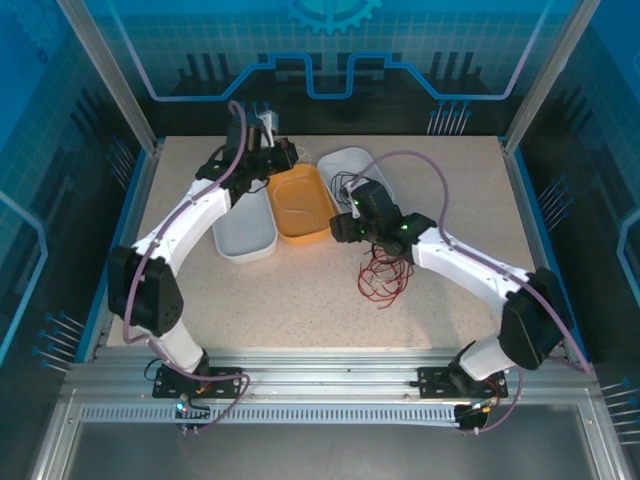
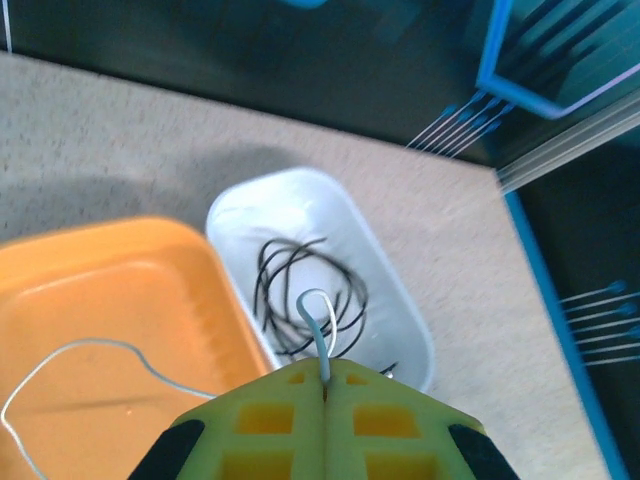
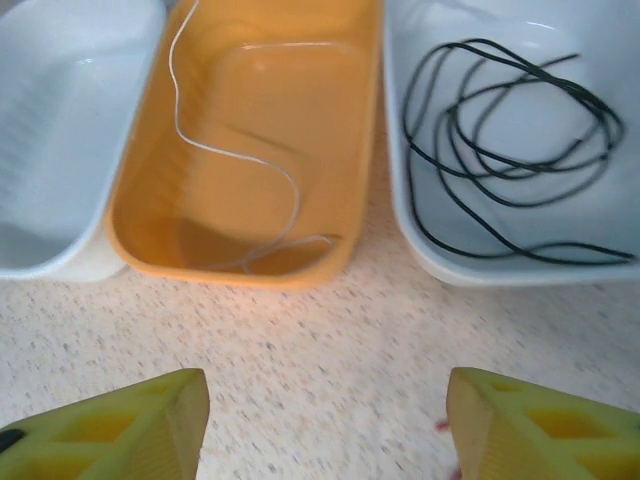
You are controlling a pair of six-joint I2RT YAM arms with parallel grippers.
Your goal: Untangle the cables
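3 trays sit in a row on the table (image 1: 450,200), apparently 1 per cable. The right white tray (image 3: 420,240) holds the black cable (image 3: 510,150), loosely coiled. The white cable (image 3: 235,155) trails into the orange tray (image 3: 140,200), and the left gripper (image 2: 325,378) is pinched shut on its loop, lifting that end. The right gripper (image 3: 325,415) is spread wide, holding nothing. The red cable (image 1: 383,278) lies bunched on the table by the right arm, likely bound for the left white tray (image 3: 60,120).
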